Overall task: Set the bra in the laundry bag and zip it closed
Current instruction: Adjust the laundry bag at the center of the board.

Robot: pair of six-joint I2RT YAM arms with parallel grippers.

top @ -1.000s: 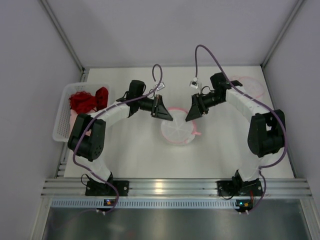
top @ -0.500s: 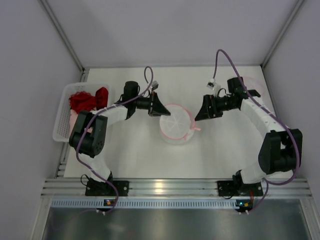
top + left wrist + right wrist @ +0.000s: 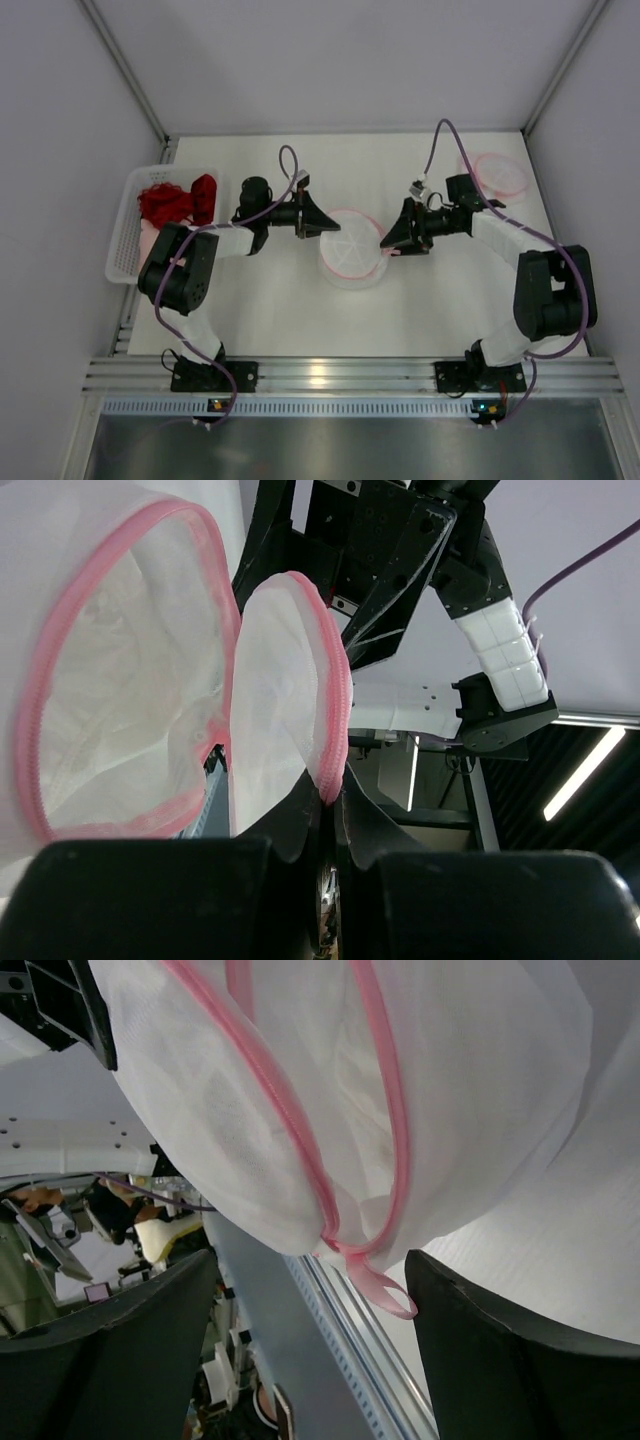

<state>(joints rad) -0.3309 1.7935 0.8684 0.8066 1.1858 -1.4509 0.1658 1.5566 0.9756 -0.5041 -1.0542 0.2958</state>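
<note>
The laundry bag (image 3: 352, 252) is round white mesh with a pink zipper rim and lies mid-table. My left gripper (image 3: 326, 227) is shut on its left rim; in the left wrist view the fingers (image 3: 335, 802) pinch the pink zipper edge (image 3: 335, 710) and the bag (image 3: 120, 670) gapes open. My right gripper (image 3: 387, 243) stands open at the bag's right edge. In the right wrist view its jaws (image 3: 315, 1305) straddle the pink pull loop (image 3: 385, 1295) under the bag (image 3: 420, 1080) without touching it. The red lace bra (image 3: 176, 200) lies in the basket at far left.
The white slotted basket (image 3: 122, 240) sits at the table's left edge. A second pink-rimmed mesh bag (image 3: 497, 173) lies flat at the back right, behind the right arm. Grey walls close in both sides and the back.
My right gripper opened, drew back to the right, then returned lower to the bag's right edge by the loop. The left gripper kept its hold on the rim, shifting only slightly.
</note>
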